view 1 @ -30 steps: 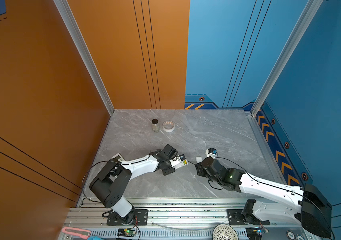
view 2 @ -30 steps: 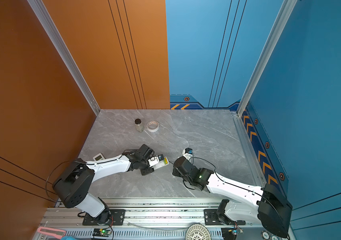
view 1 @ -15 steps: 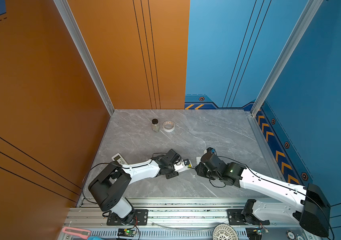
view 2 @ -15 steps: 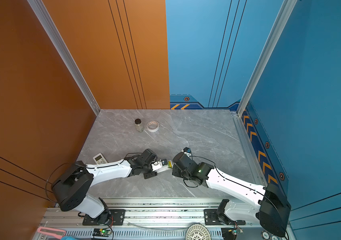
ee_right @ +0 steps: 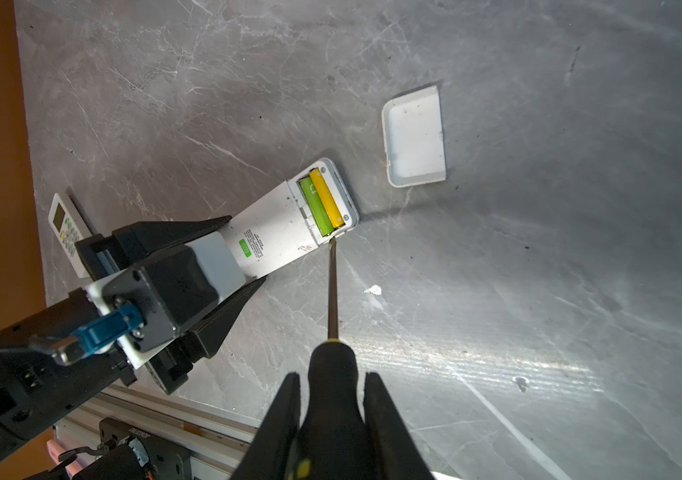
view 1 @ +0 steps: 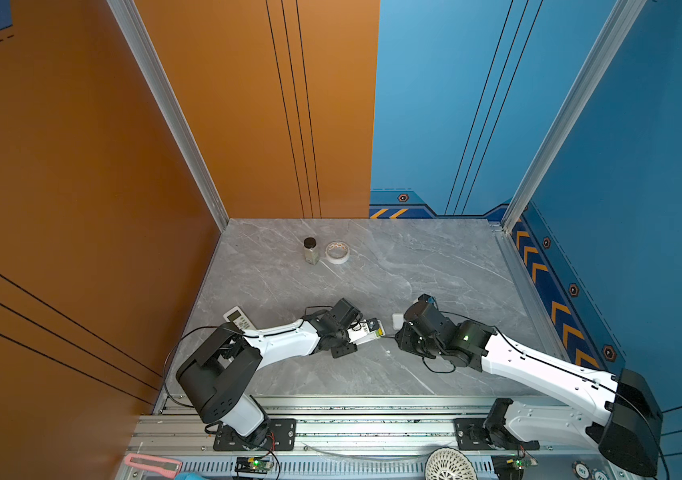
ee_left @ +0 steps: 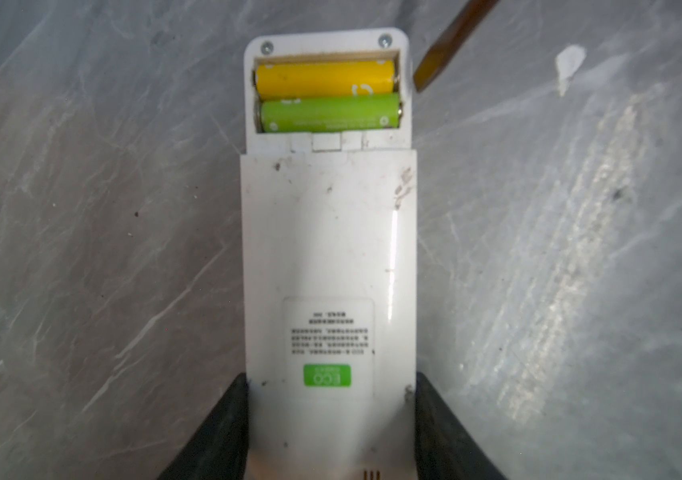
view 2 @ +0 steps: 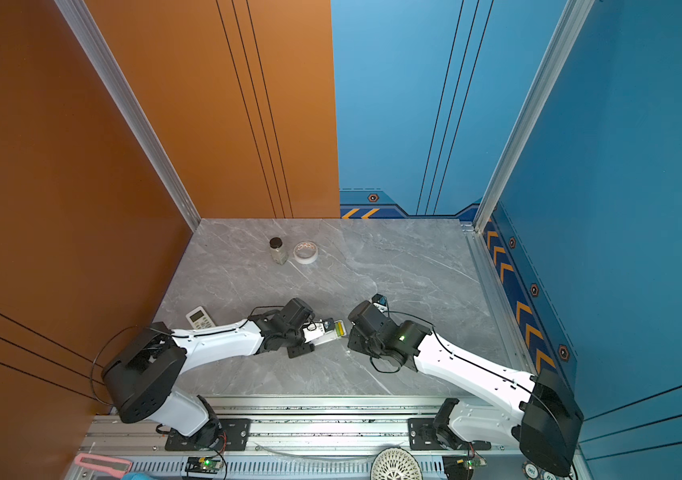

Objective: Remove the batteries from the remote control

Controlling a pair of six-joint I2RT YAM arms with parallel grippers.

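Batteries sit in the open bay of the remote. Left pincer clamps the remote's other end to steady it; right pincer pinches a screwdriver, tip beside the bay, likely for prying

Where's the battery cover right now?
The cover lies loose on the table, near the middle in a top view, just past the open battery end of the remote held by the left gripper.

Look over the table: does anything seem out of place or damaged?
The battery cover lies apart from the remote, leaving both batteries exposed. A small white chip lies on the table beside the screwdriver; its source is unclear.
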